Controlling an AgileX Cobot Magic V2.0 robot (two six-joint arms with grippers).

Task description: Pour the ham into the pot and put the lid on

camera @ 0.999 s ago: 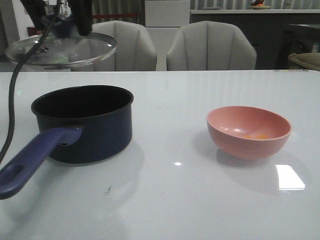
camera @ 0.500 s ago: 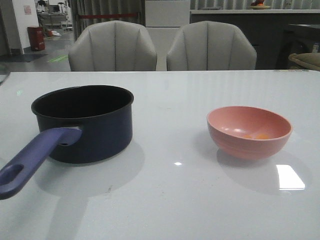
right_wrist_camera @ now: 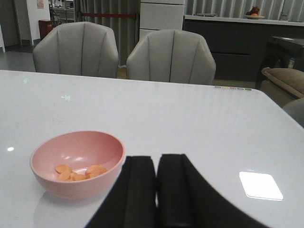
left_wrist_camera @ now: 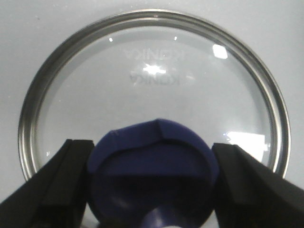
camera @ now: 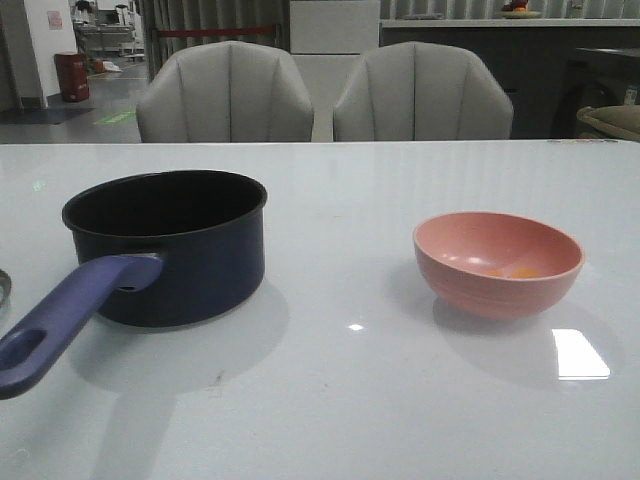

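Observation:
The lid (left_wrist_camera: 152,71) lies flat on the white table; in the front view only a sliver of its rim (camera: 2,287) shows at the left edge. My left gripper (left_wrist_camera: 152,159) is shut on its dark blue knob (left_wrist_camera: 152,147), one finger on each side. The navy pot (camera: 170,245) stands uncovered at the left, handle (camera: 60,320) pointing toward the front left. The pink bowl (camera: 498,262) holds the ham (camera: 515,271), also seen in the right wrist view (right_wrist_camera: 78,172). My right gripper (right_wrist_camera: 156,190) is shut and empty, just right of the bowl (right_wrist_camera: 78,164) and nearer the front.
Two grey chairs (camera: 320,95) stand behind the table's far edge (camera: 320,143). A bright light reflection (camera: 580,353) lies on the table right of the bowl. Neither arm shows in the front view.
Two seconds ago the left gripper held the lid high behind the pot at the left. It has moved left and down out of the front view. Pot and bowl have not moved.

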